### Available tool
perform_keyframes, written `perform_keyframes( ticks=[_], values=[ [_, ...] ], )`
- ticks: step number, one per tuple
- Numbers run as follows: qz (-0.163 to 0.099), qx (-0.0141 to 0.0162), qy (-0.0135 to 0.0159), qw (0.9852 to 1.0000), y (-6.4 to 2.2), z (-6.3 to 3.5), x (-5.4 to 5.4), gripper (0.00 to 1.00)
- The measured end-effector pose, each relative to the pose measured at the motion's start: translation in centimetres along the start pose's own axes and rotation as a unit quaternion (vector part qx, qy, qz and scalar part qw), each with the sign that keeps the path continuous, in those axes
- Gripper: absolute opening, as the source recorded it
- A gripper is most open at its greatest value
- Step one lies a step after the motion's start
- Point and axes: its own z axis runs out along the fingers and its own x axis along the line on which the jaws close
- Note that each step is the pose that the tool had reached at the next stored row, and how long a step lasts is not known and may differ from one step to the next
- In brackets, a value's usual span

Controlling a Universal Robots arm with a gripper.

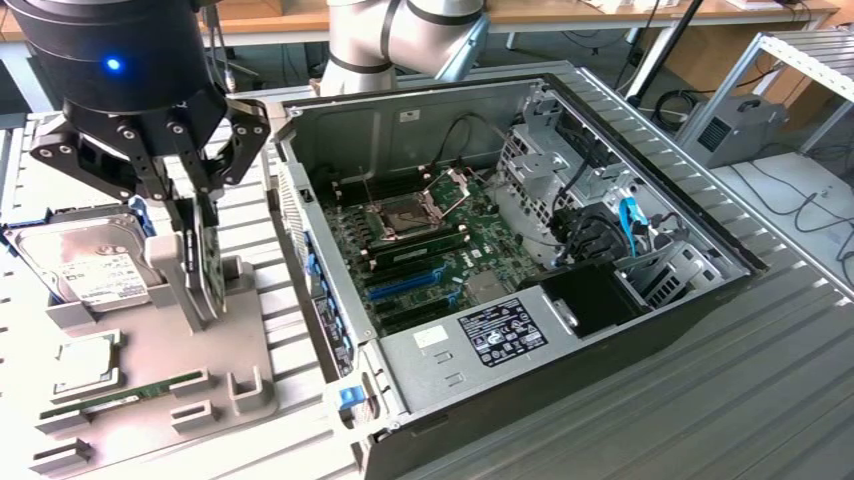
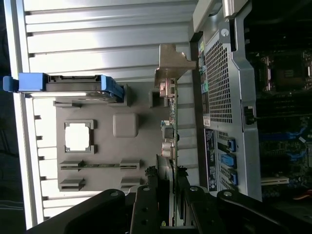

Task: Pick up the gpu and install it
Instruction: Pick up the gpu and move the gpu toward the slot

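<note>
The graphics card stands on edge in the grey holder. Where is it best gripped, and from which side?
Grip the graphics card by its upper long edge, coming straight down from above and pinching its two flat faces. It stands upright in the holder, so the top edge is free and a straight lift should clear it.

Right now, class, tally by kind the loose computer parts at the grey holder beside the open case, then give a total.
Hard drive: 1
Processor chip: 1
Memory stick: 1
gpu, upright and gripped by the hand: 1
Total: 4
</note>
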Motion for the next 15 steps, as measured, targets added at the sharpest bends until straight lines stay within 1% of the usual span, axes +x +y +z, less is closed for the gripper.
perform_keyframes(
  ticks=[15],
  values=[
    [0.000,0.0000,0.0000,1.0000,0.05,-1.07,0.0,0.26]
  ],
)
